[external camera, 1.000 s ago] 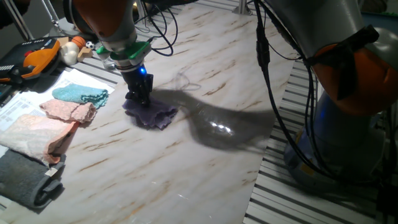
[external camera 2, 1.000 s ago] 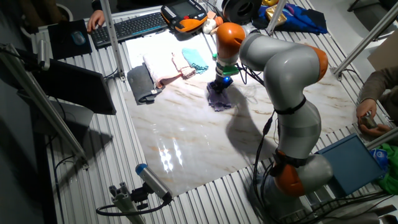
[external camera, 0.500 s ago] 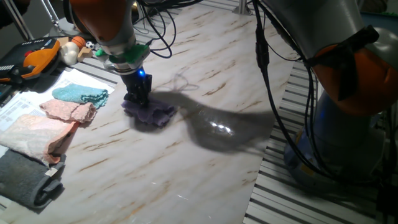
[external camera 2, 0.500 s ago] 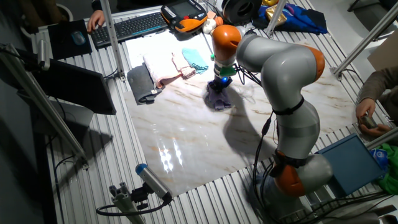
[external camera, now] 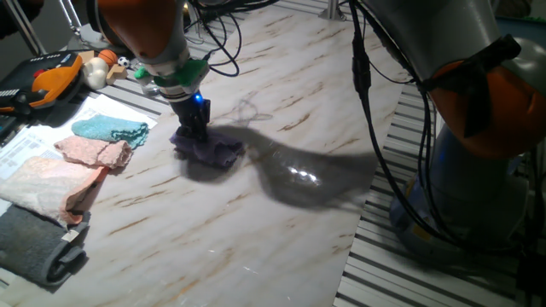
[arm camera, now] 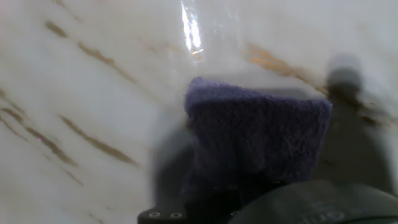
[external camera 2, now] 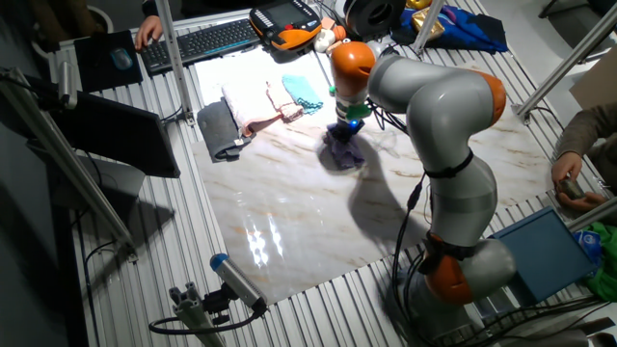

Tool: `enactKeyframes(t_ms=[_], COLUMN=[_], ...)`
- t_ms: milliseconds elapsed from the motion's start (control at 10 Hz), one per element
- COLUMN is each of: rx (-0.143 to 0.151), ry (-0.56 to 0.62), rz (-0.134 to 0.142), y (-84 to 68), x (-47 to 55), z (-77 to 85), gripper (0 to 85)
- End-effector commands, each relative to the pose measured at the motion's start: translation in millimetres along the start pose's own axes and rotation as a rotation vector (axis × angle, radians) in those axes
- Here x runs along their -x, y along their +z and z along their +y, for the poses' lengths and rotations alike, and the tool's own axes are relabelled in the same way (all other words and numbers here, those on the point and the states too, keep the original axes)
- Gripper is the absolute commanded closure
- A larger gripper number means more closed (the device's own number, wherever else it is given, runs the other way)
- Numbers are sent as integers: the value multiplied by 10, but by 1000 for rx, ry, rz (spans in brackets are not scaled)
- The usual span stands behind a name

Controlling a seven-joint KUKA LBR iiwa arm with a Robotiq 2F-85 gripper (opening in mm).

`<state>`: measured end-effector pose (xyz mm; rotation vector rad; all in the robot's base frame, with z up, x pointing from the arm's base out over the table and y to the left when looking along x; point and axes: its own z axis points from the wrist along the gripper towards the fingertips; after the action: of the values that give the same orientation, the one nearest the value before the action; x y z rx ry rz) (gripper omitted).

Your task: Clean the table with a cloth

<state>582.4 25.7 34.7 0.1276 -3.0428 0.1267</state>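
Observation:
The purple cloth (external camera: 212, 152) hangs crumpled just above the white marble table (external camera: 281, 94), left of its middle. My gripper (external camera: 195, 135) points straight down and is shut on the cloth's left part, holding it just above the table. In the other fixed view the cloth (external camera 2: 344, 152) hangs under the gripper (external camera 2: 347, 130) near the table's (external camera 2: 318, 222) far side. In the hand view the fuzzy purple cloth (arm camera: 261, 137) fills the centre, held just above the veined table (arm camera: 93, 93); the dark gripper fingers show at the bottom, in front of it.
A teal cloth (external camera: 111, 130), a pale pink cloth (external camera: 95, 152) and a dark grey cloth (external camera: 38, 247) lie at the table's left edge. An orange pendant (external camera: 51, 77) and cables (external camera: 222, 43) lie at the back left. A keyboard (external camera 2: 207, 40) sits beyond the table.
The gripper and the purple cloth have stayed in about the same place, and the cloth is about as crumpled as before.

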Motion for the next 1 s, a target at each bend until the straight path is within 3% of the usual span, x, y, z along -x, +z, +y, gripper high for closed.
enactKeyframes(t_ms=[0, 200, 900], rx=[0, -9, -49], ry=[-11, -28, -76], rz=[0, 4, -28], y=[5, -19, 87], x=[-15, -45, -252], z=[-98, -237, -707], gripper=[850, 850, 850])
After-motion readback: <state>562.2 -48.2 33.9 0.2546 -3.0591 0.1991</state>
